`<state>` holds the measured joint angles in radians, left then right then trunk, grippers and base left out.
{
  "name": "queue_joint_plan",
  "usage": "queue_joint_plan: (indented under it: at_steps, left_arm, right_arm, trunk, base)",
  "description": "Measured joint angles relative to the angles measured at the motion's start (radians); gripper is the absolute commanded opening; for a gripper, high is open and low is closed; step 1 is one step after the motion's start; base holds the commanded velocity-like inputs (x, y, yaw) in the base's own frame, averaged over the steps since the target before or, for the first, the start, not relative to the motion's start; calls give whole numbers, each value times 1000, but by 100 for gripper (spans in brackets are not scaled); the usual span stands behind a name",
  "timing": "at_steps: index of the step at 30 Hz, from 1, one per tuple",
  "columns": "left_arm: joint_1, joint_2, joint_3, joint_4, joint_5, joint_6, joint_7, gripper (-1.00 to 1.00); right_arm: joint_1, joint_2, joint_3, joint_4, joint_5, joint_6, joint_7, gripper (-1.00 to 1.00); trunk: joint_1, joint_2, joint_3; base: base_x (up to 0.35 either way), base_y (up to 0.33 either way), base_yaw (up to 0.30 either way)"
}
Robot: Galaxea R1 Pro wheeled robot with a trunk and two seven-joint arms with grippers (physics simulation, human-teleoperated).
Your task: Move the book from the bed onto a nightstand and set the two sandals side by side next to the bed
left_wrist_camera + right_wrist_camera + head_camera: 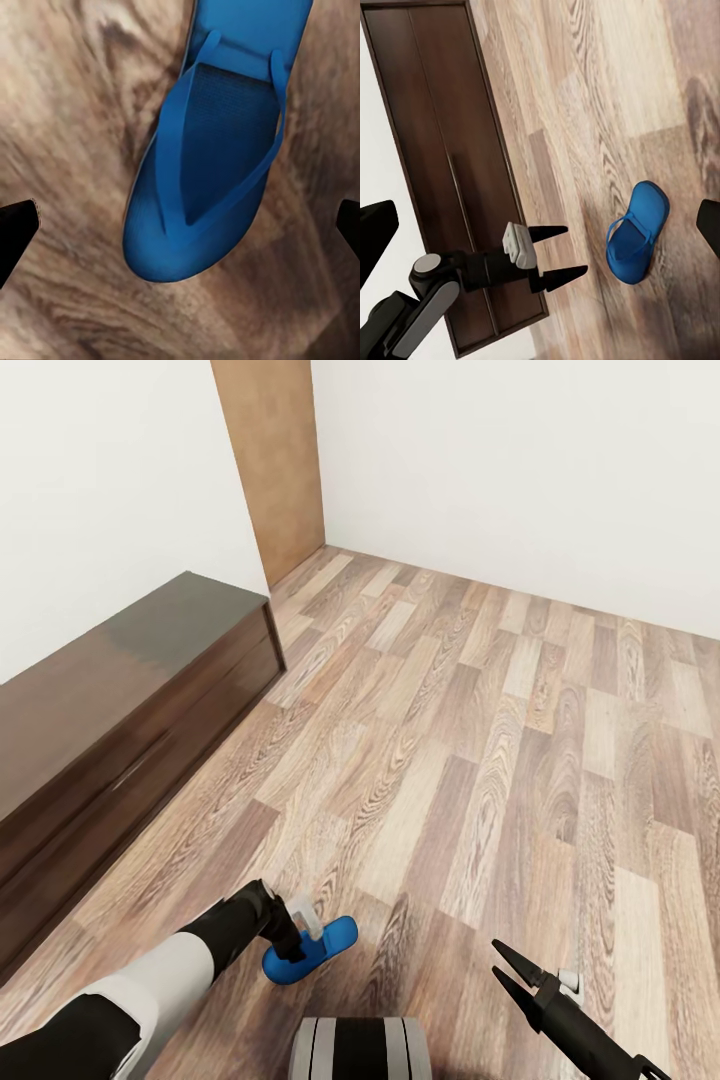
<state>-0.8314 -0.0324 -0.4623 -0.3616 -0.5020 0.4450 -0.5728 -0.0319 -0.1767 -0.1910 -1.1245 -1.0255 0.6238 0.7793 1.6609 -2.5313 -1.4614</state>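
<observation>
One bright-blue sandal lies flat on the wood-plank floor just ahead of my base. My left gripper hangs open right above it. In the left wrist view the sandal sits between the two spread black fingertips, strap side up. From the right wrist view, the left gripper is a little apart from the sandal, with nothing between its fingers. My right gripper stands open over bare floor to the right. The book, bed and nightstand are out of view.
A long low dark-brown bench runs along the white wall on the left, also seen in the right wrist view. A brown wooden panel stands in the far corner. Plank floor stretches ahead and right to the white wall.
</observation>
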Motion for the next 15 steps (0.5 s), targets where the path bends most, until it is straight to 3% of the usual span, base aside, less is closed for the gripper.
queue_joint_plan:
  at_steps: [15]
  left_arm:
    - [0, 17, 5, -2, 0, 0, 1, 100]
  right_arm:
    - [0, 0, 0, 0, 0, 1, 1, 100]
  trunk:
    - [0, 0, 0]
  base:
    - [0, 0, 0]
